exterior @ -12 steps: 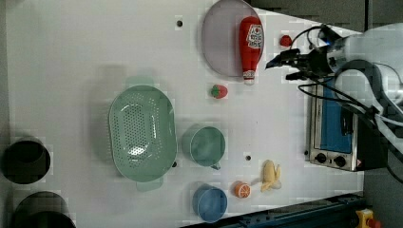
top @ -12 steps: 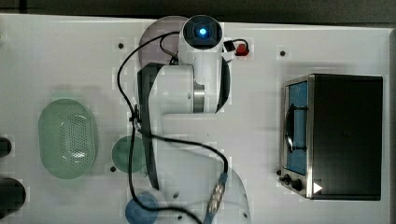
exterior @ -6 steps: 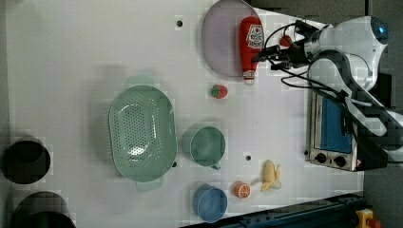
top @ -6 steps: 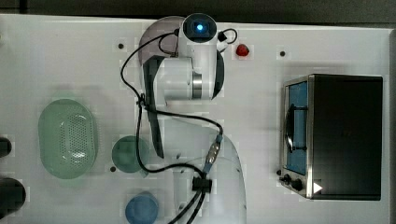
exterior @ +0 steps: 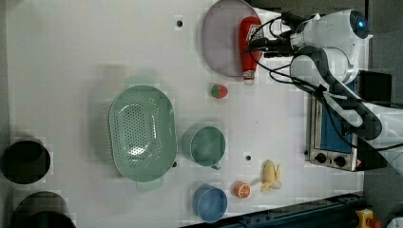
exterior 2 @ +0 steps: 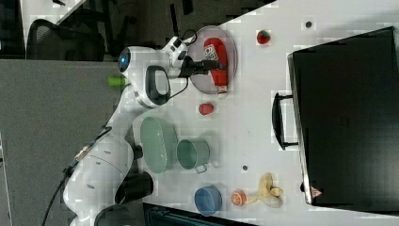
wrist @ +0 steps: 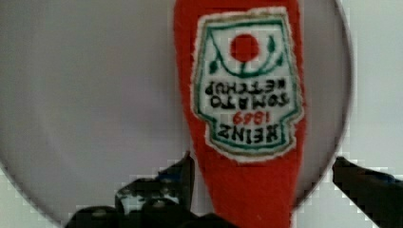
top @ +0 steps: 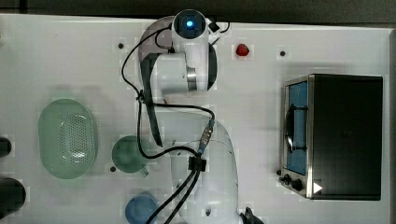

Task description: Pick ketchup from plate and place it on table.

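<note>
The ketchup [wrist: 244, 118], a red bottle with a white label, lies flat on the pale lilac-grey plate [wrist: 95, 95]. In the left view the ketchup [exterior: 248, 47] rests along the plate's [exterior: 221, 42] right side, its narrow end over the rim. My gripper [wrist: 266, 190] is open and hovers just over the bottle, one finger [wrist: 185, 171] on each side, not touching it. The right view shows the gripper [exterior 2: 202, 63] at the ketchup [exterior 2: 217, 59] on the plate [exterior 2: 200, 80]. In the top view the arm hides most of the plate [top: 152, 39]. White table [exterior: 71, 47] lies all around.
A strawberry-like piece [exterior: 219, 91] lies just off the plate. A glossy red piece [top: 242, 50] lies near the arm. A toaster oven [top: 336, 135], green basket [exterior: 140, 133], teal bowl [exterior: 204, 145], blue bowl [exterior: 209, 203], banana [exterior: 270, 175] and orange piece [exterior: 242, 189] stand on the table.
The arm has swung towards the plate, up the picture in the top view, bringing the gripper from beside the glossy red piece to over the ketchup. The gripper stayed open.
</note>
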{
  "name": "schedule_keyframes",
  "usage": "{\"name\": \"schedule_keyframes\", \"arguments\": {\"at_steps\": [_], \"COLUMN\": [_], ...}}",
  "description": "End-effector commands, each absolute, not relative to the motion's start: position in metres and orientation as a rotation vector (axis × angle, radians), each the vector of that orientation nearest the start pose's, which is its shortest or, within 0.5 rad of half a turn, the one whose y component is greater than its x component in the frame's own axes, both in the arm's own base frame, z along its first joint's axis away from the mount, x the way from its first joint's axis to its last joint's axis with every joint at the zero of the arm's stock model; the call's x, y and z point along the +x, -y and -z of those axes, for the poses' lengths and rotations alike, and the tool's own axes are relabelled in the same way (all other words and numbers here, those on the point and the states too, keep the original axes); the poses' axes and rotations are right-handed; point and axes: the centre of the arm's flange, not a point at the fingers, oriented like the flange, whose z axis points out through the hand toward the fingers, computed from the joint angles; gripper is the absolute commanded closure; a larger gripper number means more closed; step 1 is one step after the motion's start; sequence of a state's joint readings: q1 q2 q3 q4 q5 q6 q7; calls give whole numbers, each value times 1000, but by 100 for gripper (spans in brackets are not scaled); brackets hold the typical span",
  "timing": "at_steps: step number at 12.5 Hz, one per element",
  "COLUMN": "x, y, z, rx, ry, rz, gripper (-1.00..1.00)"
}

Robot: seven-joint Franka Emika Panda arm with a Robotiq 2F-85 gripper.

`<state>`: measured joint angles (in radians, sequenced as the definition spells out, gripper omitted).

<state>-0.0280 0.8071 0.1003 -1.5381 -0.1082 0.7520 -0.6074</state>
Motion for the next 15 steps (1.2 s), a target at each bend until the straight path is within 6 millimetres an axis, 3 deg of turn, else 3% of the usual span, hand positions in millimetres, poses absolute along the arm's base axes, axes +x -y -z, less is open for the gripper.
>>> {"name": "schedule_keyframes", "arguments": {"at_steps": [1, 3, 6, 8, 11, 13, 15], "x": [714, 716, 717, 723, 733, 736, 725], "y": [-43, -43, -42, -45, -47, -43, -35], "z": [-175, -167, -162, -175, -216, -259, -308], "rx": [-3148, -3139, -3138, -3131, -3119, -3100, -3090], "ry": [-14, -15, -17, -14, -27, -81, -133], "rz": [69, 130, 141, 179, 269, 306, 218], "gripper": [-100, -92, -25, -25, -25, -25, -25]}}
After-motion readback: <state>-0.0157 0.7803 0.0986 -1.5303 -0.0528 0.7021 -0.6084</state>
